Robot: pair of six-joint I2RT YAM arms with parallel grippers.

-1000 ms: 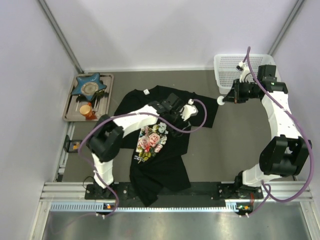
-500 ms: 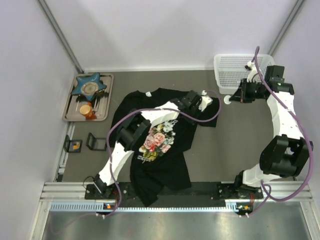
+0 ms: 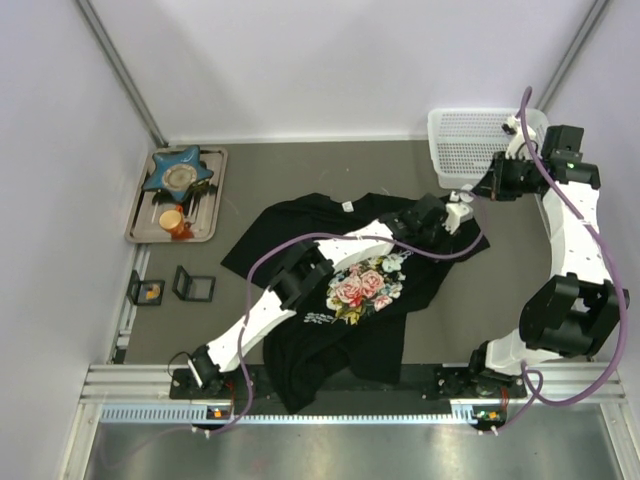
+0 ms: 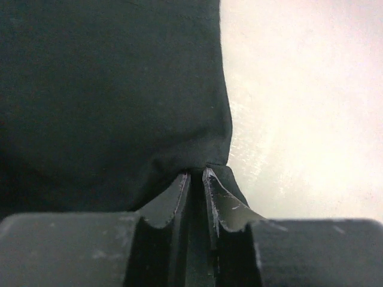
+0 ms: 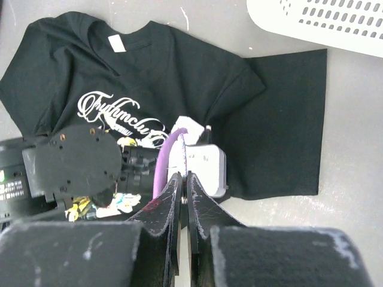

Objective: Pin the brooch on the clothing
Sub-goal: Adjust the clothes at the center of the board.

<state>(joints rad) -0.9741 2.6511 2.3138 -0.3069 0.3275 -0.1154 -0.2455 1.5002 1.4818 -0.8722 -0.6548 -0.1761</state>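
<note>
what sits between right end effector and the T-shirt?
The left arm's white wrist housing and purple cable, just ahead of the right end effector, over the T-shirt; seen in right wrist view.

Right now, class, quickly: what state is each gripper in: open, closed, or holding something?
Left gripper: closed on an edge of the T-shirt.
Right gripper: closed; whether anything is pinched between its tips cannot be told.

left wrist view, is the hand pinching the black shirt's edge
Yes, the left hand grips a fold at the edge of the shirt.
</note>
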